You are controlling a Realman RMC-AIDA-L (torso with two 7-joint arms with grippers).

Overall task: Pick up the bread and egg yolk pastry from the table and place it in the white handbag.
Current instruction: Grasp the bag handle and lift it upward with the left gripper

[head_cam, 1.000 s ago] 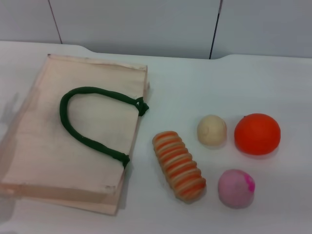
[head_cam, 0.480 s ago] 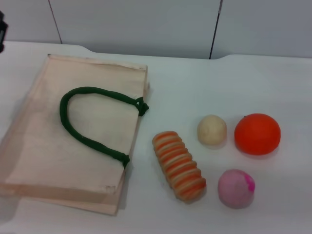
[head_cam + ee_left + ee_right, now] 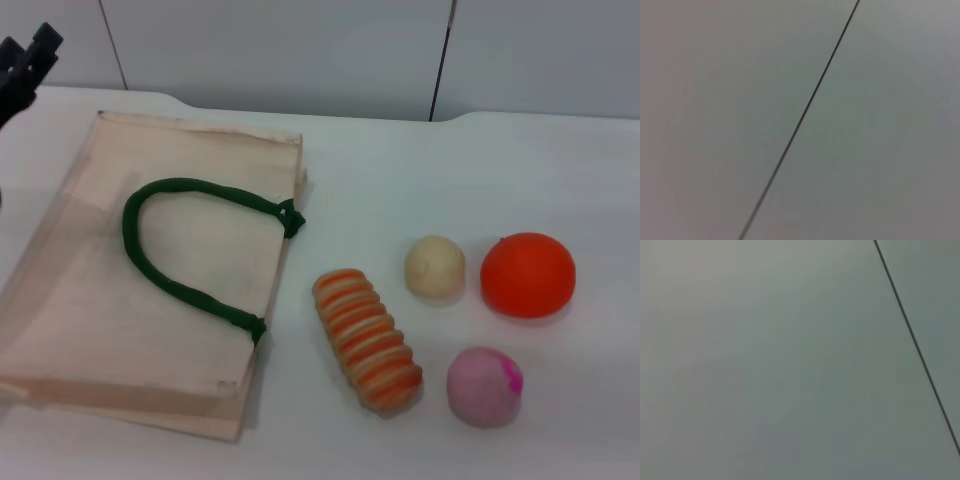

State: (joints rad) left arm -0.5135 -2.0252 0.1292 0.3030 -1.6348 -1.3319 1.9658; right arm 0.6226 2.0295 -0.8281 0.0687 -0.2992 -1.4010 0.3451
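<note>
**Bread lies far from the only gripper you can see**

The bread [image 3: 367,341] lies on the table [image 3: 400,180] just beside the open edge of the white handbag [image 3: 90,330]. Its long axis runs on a diagonal, from the end nearer the bag handle [image 3: 180,255] toward the near right. The egg yolk pastry [image 3: 435,266] sits close to the far right side of the bread, apart from it. Beyond the pastry is the orange ball [image 3: 528,274], and the pink ball [image 3: 484,386] is near the bread's front end; you must not take these two.

The left gripper [image 3: 25,62] shows only at the far left corner, past the handbag, so both foods lie well to its right and nearer to you. Whether its jaws are apart or together, I cannot tell. The right gripper is not in view; both wrist cameras show only a plain grey panel.

In my judgement nothing is picked yet, and a grasp across the bread's short side looks easiest.
</note>
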